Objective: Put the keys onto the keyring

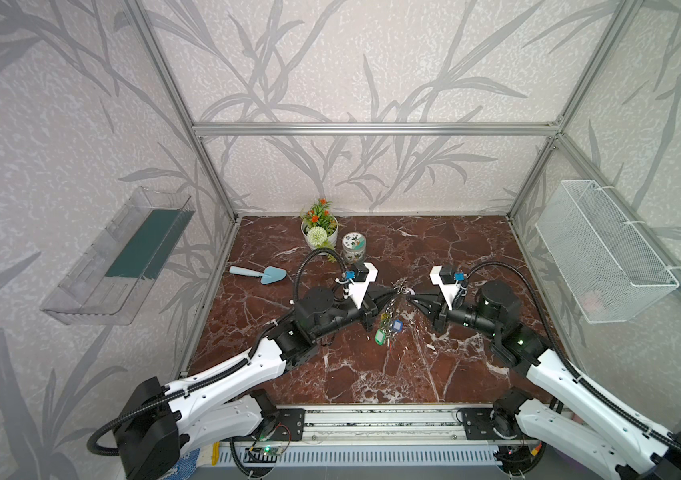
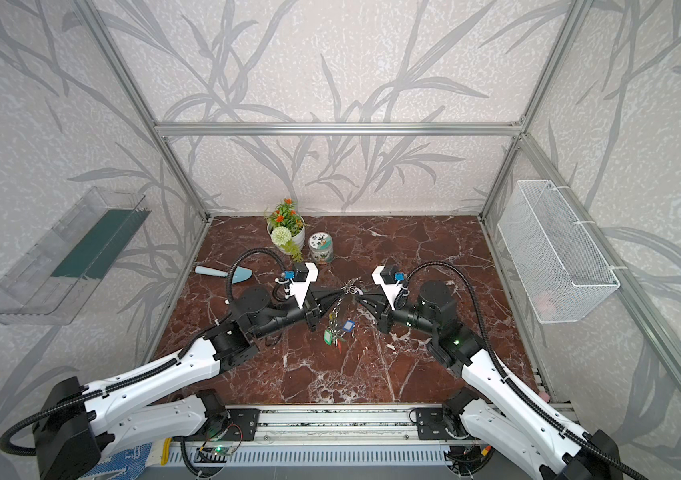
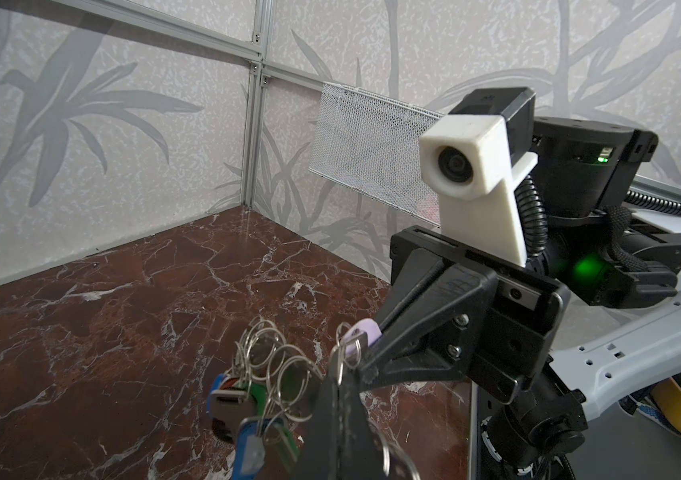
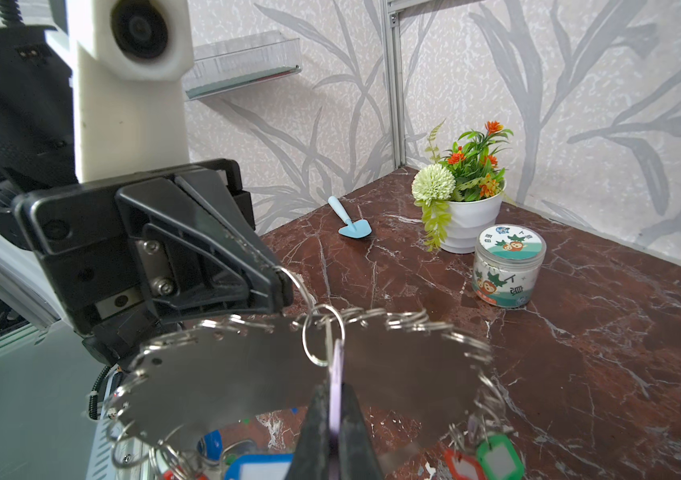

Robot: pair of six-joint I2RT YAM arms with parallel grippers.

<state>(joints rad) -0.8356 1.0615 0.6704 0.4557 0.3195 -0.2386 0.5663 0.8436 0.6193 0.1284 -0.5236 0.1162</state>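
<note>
The lilac-tagged key [image 4: 336,365] is clamped in the right tool [image 4: 335,395], ring-first toward the keyring [image 4: 214,374] pinched by the left tool [image 4: 282,286]

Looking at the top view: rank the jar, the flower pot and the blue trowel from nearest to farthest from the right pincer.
1. The jar, back-left of the right pincer, is nearest.
2. The flower pot, behind and left of the jar, at the back wall.
3. The blue trowel, far left near the side wall, is farthest.
</note>
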